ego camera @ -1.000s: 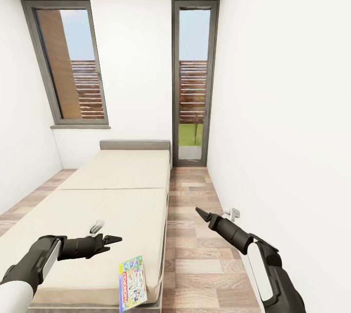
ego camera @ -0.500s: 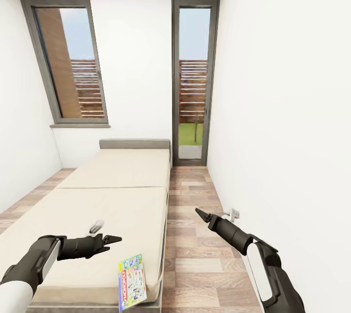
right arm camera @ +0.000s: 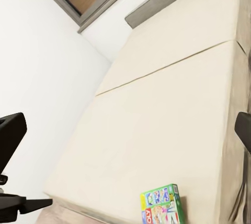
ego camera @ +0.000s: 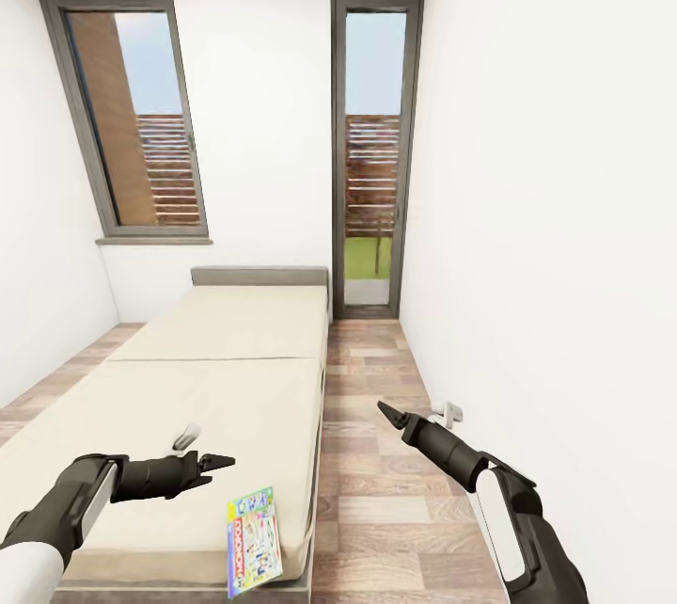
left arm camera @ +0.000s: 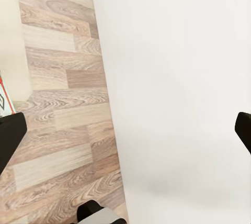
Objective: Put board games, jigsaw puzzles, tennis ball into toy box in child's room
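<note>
One board game (ego camera: 254, 543), a flat printed box with a green edge, lies on the near right corner of the bed (ego camera: 216, 369); it also shows in the right wrist view as the board game (right arm camera: 162, 204) on the beige bed (right arm camera: 172, 109). My left gripper (ego camera: 222, 464) hovers open over the mattress, a little left of and beyond that box. My right gripper (ego camera: 384, 410) is open above the floor to the bed's right. In both wrist views the fingers (left arm camera: 9, 137) and fingers (right arm camera: 10, 139) stand wide apart with nothing between them. The toy box, table, puzzles and ball are out of view.
A strip of wooden floor (ego camera: 376, 416) runs between the bed and the white right wall (ego camera: 545, 256). At the far end are a grey headboard (ego camera: 260, 278), a window (ego camera: 132, 115) and a tall glass door (ego camera: 374, 152).
The whole picture has shifted very slightly, so the camera moved a touch. Both arms keep the same pose and the board game lies where it was.
</note>
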